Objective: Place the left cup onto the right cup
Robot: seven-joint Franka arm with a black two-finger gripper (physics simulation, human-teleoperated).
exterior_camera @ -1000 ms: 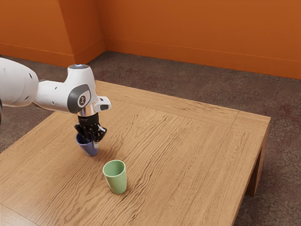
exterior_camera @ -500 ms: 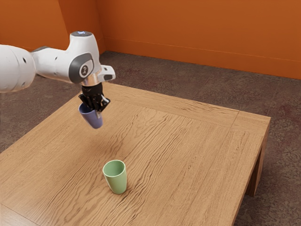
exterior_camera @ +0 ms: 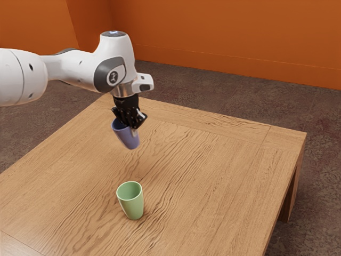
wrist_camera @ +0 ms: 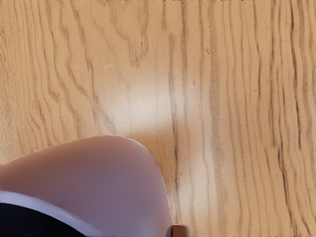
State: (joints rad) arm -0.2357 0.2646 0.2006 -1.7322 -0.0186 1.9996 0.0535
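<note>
Step in hand: carry. My gripper [exterior_camera: 129, 118] clamped on rim of blue cup [exterior_camera: 127, 136]; cup tilted, airborne, well above bench [exterior_camera: 224, 170].
Green cup [exterior_camera: 130, 199]: upright on bench, apart from load, nearer camera.
Next move, my judgement: travel over green cup, level load, lower onto it, release.
Change: one second ago blue cup low at bench surface; since lifted, shifted toward exterior view's right.

Table: light-brown rectangular wooden table [exterior_camera: 213, 170], centre and lower frame
Floor: dark mottled brown carpet [exterior_camera: 277, 101], upper right
Wall: plain orange wall [exterior_camera: 240, 32], top
</note>
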